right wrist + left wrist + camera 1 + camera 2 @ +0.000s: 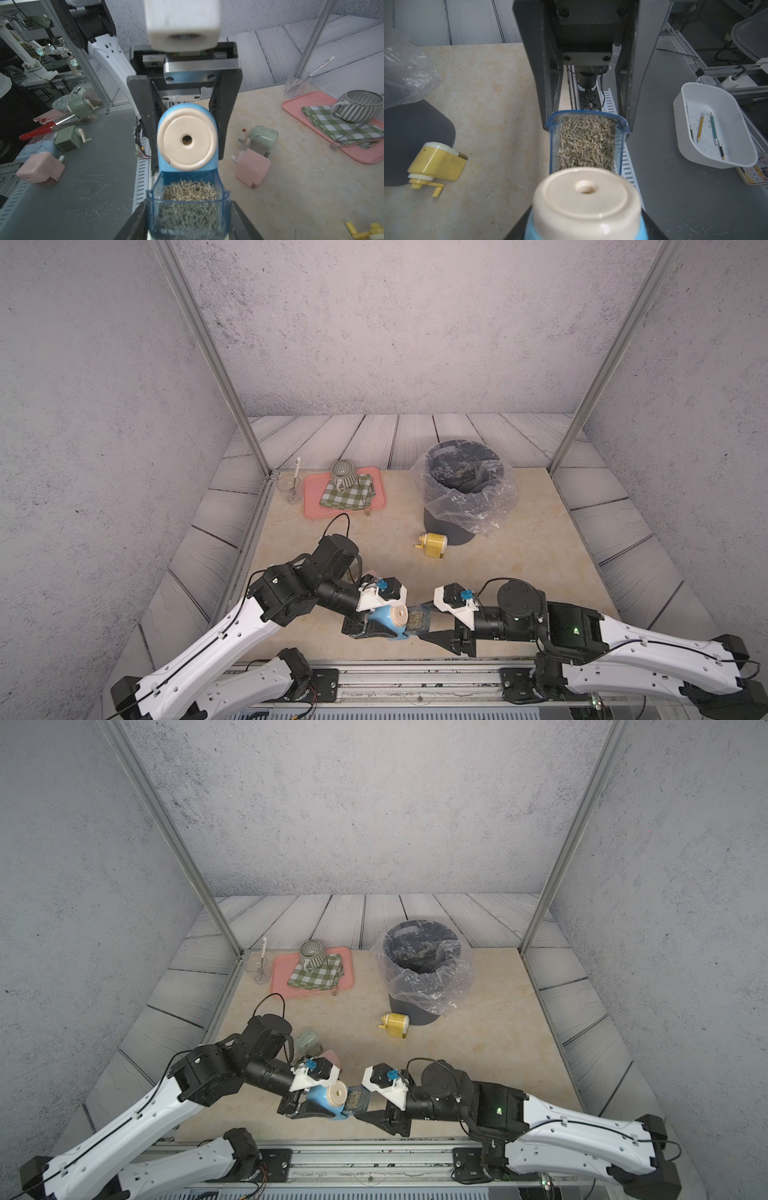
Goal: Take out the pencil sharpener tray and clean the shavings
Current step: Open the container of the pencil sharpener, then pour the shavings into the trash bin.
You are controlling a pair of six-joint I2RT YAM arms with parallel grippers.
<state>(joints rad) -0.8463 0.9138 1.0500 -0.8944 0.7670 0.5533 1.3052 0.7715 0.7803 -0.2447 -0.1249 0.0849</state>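
Note:
A blue pencil sharpener (392, 618) with a cream front face (187, 141) hangs just above the table's front edge. My left gripper (585, 228) is shut on its body from both sides. Its translucent blue tray (188, 207) sticks partly out below the cream face and is filled with pale shavings (586, 141). My right gripper (188, 220) faces the left one and is shut on the tray's outer end, one dark finger on each side wall. In both top views the two grippers meet nose to nose, with the tray (358, 1099) between them.
A dark bin (465, 489) lined with clear plastic stands at the back right, with a yellow sharpener (432, 545) lying in front of it. A pink platter (309, 497) with a checked cloth and a striped mug sits at the back left, beside a glass (289, 487). Green (261, 137) and pink (252, 168) sharpeners stand near the left arm.

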